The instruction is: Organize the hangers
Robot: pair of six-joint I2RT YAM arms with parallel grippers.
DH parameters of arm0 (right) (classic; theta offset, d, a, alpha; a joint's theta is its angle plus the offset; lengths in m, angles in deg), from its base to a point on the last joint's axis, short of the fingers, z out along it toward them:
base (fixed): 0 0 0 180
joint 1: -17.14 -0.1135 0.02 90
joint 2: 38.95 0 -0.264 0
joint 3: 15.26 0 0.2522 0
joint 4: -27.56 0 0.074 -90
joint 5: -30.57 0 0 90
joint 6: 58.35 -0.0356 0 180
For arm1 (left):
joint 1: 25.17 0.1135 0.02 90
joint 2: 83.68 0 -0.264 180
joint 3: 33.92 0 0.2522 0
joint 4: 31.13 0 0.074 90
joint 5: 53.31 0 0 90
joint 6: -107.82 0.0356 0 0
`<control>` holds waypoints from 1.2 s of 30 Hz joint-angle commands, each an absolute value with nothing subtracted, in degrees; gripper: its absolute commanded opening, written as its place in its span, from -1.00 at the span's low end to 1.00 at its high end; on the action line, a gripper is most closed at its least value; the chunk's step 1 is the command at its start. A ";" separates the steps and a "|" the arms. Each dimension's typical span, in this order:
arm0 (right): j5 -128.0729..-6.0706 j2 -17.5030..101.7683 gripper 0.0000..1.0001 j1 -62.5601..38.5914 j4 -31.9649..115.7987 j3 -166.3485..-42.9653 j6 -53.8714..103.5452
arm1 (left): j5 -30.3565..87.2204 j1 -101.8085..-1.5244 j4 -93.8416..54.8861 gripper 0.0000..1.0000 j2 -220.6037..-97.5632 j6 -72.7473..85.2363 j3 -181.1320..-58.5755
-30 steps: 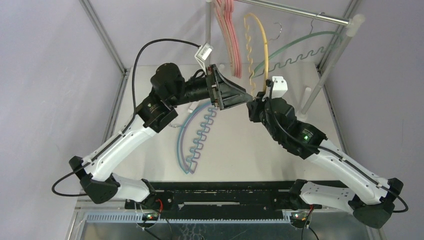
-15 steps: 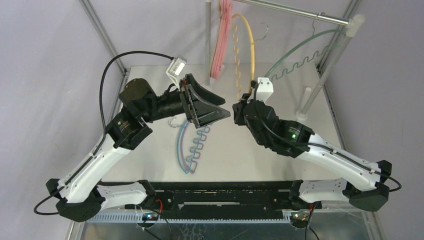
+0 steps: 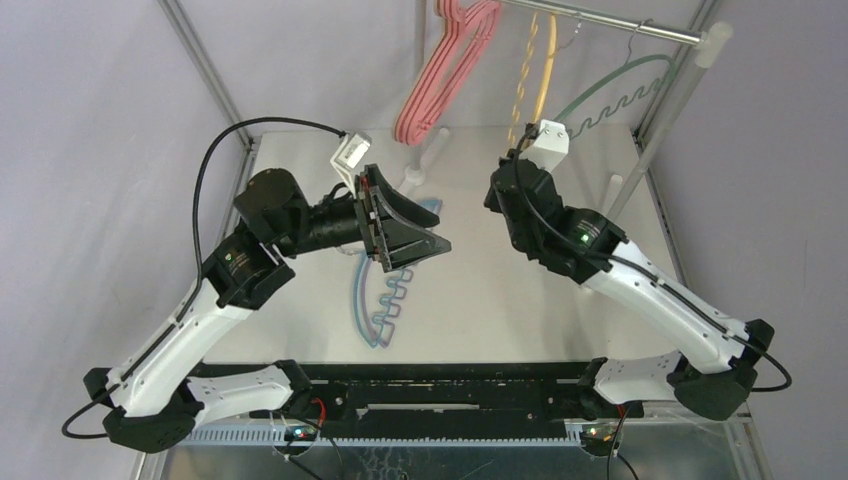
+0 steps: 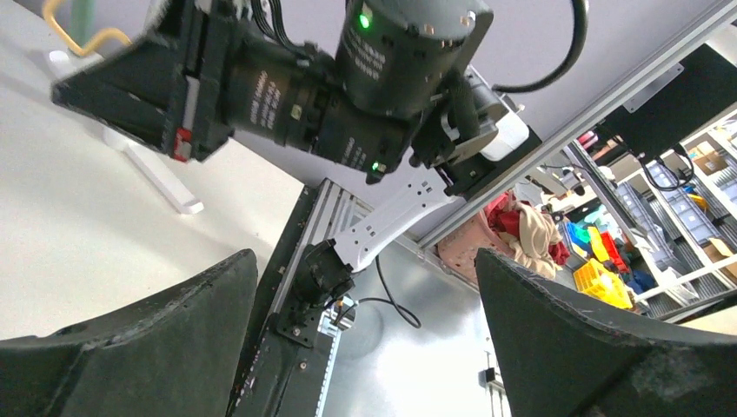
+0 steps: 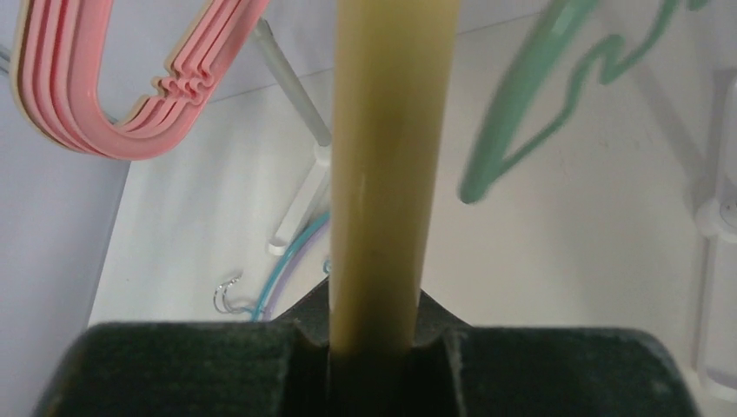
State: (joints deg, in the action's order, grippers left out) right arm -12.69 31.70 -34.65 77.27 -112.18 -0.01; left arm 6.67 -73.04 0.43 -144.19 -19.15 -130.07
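Note:
Several pink hangers hang at the left end of the rail, swung out to the left; they also show in the right wrist view. My right gripper is shut on the arc of the yellow hanger, which hangs below the rail. The green hanger hangs further right on the rail. A blue and a purple hanger lie together on the table. My left gripper hovers open and empty above them, its fingers wide apart.
The grey metal rail spans the back on white poles. A white pole foot stands on the table near the left gripper. Frame struts run along the table's left and right sides.
My left arm has drawn back from the rail to the left and nearer. My right arm has carried the yellow hanger further back. The pink hangers have swung left.

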 commanded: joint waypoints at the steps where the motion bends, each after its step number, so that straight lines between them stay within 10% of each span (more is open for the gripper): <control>1: -12.46 35.11 -1.00 -33.84 71.45 -119.12 0.54 | 6.78 -72.98 0.34 0.99 -141.56 -17.86 -128.16; 36: -22.67 43.09 -1.00 -18.73 76.22 -122.54 -2.46 | 8.13 -70.65 2.58 0.99 -137.09 -16.28 -124.49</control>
State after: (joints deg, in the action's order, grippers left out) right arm -20.14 44.51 -21.58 77.61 -123.72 -3.22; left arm 8.09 -71.34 3.40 -137.17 -17.66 -125.24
